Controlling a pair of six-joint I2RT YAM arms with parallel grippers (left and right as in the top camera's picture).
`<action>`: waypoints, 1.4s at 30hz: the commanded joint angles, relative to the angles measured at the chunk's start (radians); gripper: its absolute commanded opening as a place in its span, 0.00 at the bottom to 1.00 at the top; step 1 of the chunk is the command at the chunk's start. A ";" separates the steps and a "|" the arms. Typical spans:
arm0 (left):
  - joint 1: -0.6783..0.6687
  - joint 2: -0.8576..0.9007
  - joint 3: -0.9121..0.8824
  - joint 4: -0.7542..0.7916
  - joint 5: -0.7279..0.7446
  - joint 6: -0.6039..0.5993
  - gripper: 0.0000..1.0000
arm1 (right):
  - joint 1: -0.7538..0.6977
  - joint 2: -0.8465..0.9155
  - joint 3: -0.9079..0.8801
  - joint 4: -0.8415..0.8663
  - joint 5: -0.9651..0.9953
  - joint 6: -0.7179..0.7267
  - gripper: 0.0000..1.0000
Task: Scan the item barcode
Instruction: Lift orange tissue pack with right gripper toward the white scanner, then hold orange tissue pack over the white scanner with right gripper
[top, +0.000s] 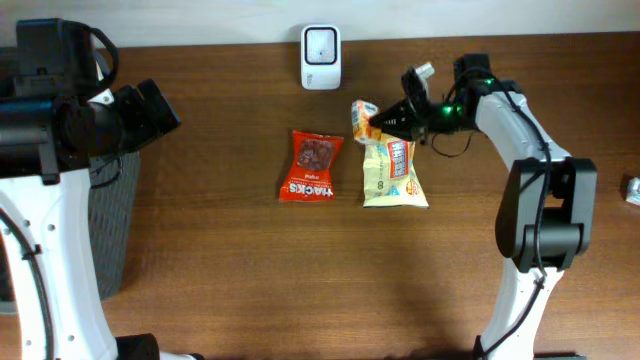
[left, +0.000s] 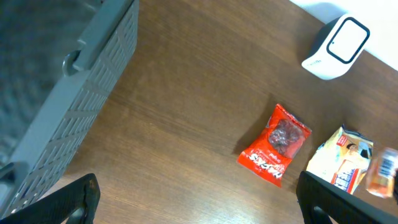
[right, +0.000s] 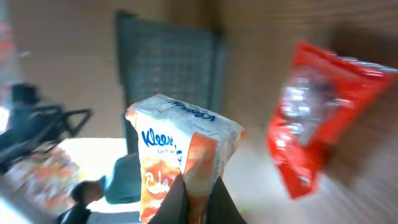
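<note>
The left claw (top: 163, 110) hangs with its jaws wide apart near the grey basket (top: 108, 230). On the worktop (top: 230, 270) the red snack bag (top: 312, 166) lies flat, with the white scanner (top: 321, 44) behind it. Just to the right, the right claw (top: 378, 122) is clamped on the orange-and-white tissue pack (top: 395, 172).

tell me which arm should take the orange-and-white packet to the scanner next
Right. The right gripper is shut on the orange-and-white packet, close to the white scanner. The left gripper hangs open far off, beside the grey basket, holding nothing.
</note>
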 joint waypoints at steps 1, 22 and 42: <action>0.002 -0.002 -0.002 0.002 0.000 -0.008 0.99 | 0.052 -0.019 0.015 -0.003 -0.151 -0.114 0.04; 0.002 -0.002 -0.002 0.002 0.000 -0.008 0.99 | 0.255 -0.019 0.039 0.380 0.475 0.210 0.04; 0.002 -0.002 -0.002 0.002 0.000 -0.008 0.99 | 0.372 0.178 0.270 0.914 1.650 -0.568 0.04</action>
